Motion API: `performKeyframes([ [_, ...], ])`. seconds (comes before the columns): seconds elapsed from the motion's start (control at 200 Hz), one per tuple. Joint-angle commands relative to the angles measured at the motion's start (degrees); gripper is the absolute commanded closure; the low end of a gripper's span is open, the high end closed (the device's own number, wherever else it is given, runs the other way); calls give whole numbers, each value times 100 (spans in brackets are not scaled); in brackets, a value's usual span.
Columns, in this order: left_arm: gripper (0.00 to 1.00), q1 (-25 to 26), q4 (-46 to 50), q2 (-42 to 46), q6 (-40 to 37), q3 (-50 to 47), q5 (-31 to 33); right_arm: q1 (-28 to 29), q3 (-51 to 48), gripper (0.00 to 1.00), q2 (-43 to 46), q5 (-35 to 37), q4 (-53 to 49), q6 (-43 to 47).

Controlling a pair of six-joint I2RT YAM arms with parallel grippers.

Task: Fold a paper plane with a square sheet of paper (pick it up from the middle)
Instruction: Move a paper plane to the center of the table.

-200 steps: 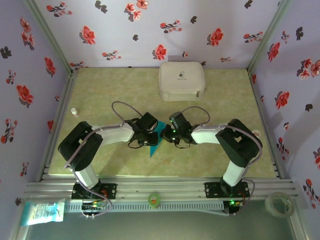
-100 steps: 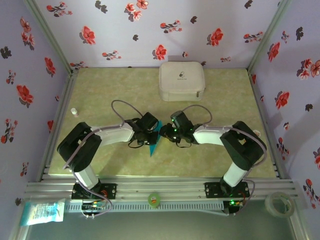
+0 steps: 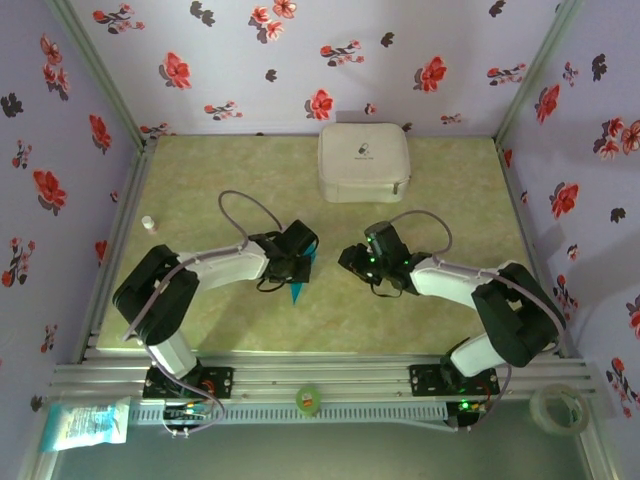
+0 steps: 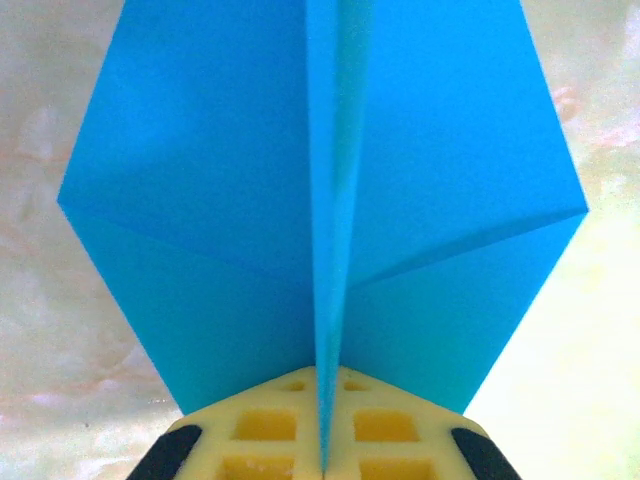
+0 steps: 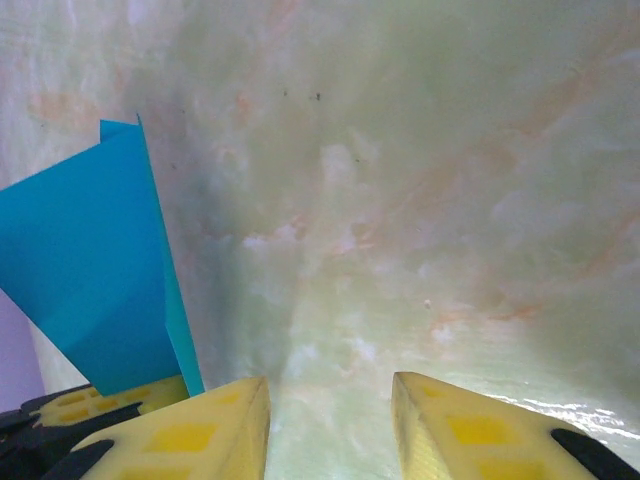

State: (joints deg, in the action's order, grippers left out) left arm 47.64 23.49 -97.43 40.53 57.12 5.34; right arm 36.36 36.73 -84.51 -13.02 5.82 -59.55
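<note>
Plane [image 4: 200, 220] appears fully folded; left gripper [image 4: 322, 405] clamps its centre crease, right gripper [image 5: 330, 420] stands apart, empty. Release remains.

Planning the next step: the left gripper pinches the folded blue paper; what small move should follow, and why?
Probably lower the left gripper and lay the paper plane on the table. Its jaws pinch the centre crease, both wings look folded, and the right gripper stands open, apart from the paper.

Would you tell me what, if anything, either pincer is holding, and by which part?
The left pincer pinches the paper plane by its centre fold; the right pincer is open, holding nothing.
</note>
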Motion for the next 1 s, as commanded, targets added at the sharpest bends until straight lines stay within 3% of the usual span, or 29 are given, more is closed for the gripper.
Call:
performKeyframes([
  [0.0, 94, 18, 200, -174, 98, 167, 169, -15, -43, 63, 53, 107, -33, 49],
  [0.765, 87, 26, 235, -615, 174, 273, 129, -15, -56, 62, -159, 20, 176, -30],
  [0.995, 83, 44, 283, -948, 367, 366, 247, -32, -74, 62, 182, 299, -202, 107],
])
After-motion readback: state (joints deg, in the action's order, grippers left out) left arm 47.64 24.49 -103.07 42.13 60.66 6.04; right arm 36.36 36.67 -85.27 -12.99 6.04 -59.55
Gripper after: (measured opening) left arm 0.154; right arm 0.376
